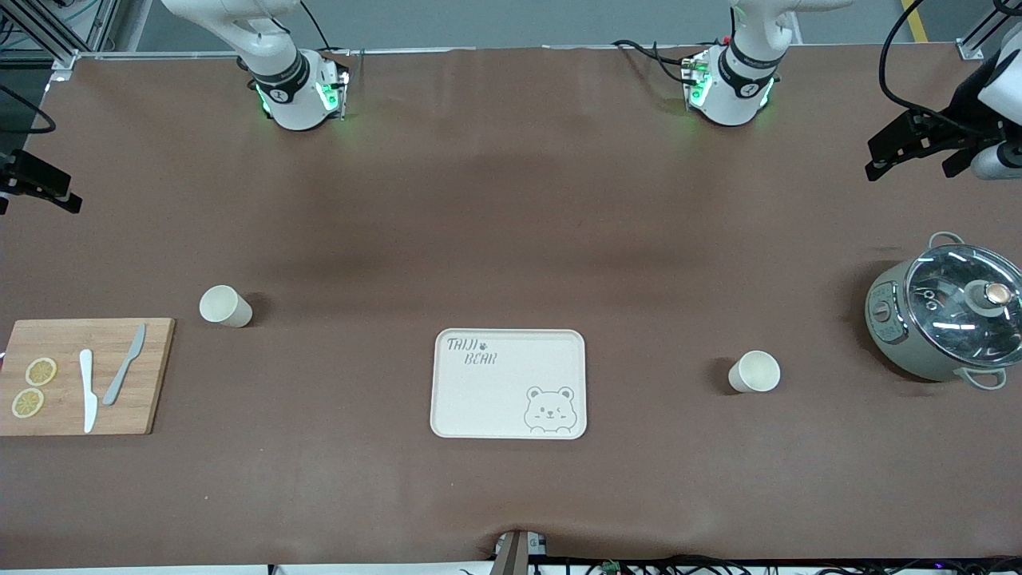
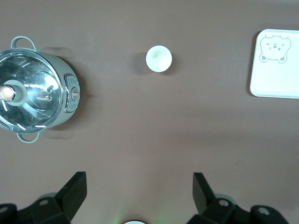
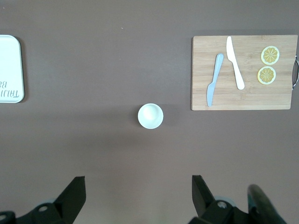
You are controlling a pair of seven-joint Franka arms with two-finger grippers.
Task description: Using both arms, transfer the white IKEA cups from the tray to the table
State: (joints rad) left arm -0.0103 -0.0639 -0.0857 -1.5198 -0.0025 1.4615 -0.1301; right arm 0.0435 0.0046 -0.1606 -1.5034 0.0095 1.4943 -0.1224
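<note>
Two white IKEA cups stand upright on the brown table, apart from the tray. One cup [image 1: 754, 372] [image 2: 159, 59] is between the bear-printed tray [image 1: 479, 399] and the pot, toward the left arm's end. The other cup [image 1: 224, 306] [image 3: 150, 115] stands just off the cutting board's corner, toward the right arm's end. My left gripper [image 2: 139, 186] hangs high over bare table short of its cup, open and empty. My right gripper [image 3: 138, 186] hangs the same way short of its cup, also open and empty.
A grey pot with a glass lid [image 1: 946, 311] [image 2: 32, 91] sits near the left arm's end. A wooden cutting board [image 1: 84, 375] [image 3: 243, 72] with two knives and two lemon slices lies at the right arm's end. The tray's corner [image 3: 9, 56] and its edge [image 2: 275, 88] show in the wrist views.
</note>
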